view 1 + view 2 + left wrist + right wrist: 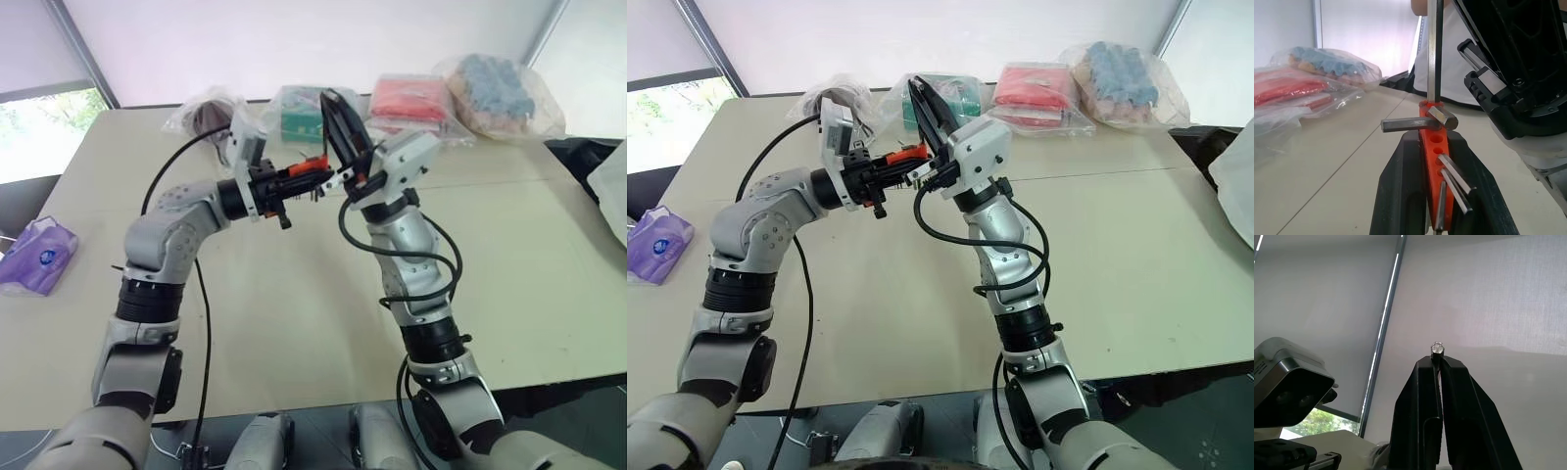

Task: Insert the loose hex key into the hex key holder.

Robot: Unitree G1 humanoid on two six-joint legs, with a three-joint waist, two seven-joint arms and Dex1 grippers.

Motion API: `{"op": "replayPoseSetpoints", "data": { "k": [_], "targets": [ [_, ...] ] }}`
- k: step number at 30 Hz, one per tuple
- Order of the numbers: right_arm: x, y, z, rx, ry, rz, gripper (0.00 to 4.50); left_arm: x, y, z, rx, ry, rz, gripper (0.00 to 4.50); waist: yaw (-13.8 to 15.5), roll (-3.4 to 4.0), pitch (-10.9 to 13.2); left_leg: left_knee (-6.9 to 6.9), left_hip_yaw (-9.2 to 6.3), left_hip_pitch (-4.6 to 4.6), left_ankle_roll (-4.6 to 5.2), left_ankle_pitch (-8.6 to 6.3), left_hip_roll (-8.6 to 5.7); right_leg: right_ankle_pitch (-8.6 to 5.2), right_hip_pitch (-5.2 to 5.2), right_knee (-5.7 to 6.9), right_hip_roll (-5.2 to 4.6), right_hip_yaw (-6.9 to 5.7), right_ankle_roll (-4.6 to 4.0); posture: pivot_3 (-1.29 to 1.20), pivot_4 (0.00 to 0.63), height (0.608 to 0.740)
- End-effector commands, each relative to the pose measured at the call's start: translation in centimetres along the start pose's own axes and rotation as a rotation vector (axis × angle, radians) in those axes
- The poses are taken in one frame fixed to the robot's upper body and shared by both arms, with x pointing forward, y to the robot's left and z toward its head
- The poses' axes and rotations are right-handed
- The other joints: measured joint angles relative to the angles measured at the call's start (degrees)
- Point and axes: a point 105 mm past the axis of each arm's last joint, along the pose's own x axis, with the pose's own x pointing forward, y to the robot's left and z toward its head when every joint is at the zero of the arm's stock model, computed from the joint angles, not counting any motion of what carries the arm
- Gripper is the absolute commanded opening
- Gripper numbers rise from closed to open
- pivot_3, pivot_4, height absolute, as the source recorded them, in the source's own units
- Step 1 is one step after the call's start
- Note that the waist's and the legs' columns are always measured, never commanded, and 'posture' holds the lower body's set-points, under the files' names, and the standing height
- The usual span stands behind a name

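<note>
Two robot arms meet in mid-air above a pale beige tabletop (pixel 294 323). The left claw (pixel 294 184) is clenched on the hex key holder (pixel 306 173), a small orange-red plastic block with thin metal keys sticking out of it, held level and pointing toward the right arm. The right claw (pixel 336 122) has its two black fingers pressed together, grasping the loose hex key (pixel 1434 54), a thin silver metal rod; its hexagonal tip (pixel 1437 348) peeks out just past the fingertips in the right wrist view.

In the left wrist view the rod stands upright, its lower end meeting the top end of the orange-red block, beside a row of round sockets, some of them empty. Whether that end is already seated in a socket or merely resting against the block cannot be told.

The step in hand looks like the insertion itself: key and holder are brought together. The next move probably calls for pushing the rod along its own length into its socket while the left claw holds the block steady, then letting go.

Bagged items lie along the far edge of the tabletop.
</note>
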Motion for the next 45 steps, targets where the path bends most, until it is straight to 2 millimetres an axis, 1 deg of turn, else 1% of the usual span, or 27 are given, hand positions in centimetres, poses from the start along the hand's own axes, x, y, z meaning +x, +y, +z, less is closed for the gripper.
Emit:
{"op": "replayPoseSetpoints", "data": {
  "k": [1,33,45],
  "targets": [
    [0.22,0.39,0.84,-0.004,-0.034,0.015,0.08,0.30,-0.95,1.61,0.063,-0.036,-0.035,0.14,0.00,0.00,0.00,0.00,0.00,0.00,0.00,0.00,0.00,0.00,0.00,0.00,0.00,0.00,0.00,0.00,0.150,0.740],
    [0.43,0.55,0.96,-0.006,-0.041,0.020,0.08,0.22,-1.17,1.29,0.050,-0.021,-0.044,0.14,0.01,0.00,0.00,-0.01,0.00,0.00,0.00,0.00,0.00,0.00,0.00,-0.01,0.00,0.00,0.00,0.00,0.150,0.740],
    [-0.04,0.18,0.55,-0.020,-0.022,0.014,0.08,0.09,-0.87,1.82,0.052,-0.039,-0.028,0.14,0.01,0.00,0.00,-0.01,0.00,0.00,0.00,0.00,0.00,0.00,0.00,-0.01,0.00,0.00,0.00,0.00,0.150,0.740]
  ]
}}
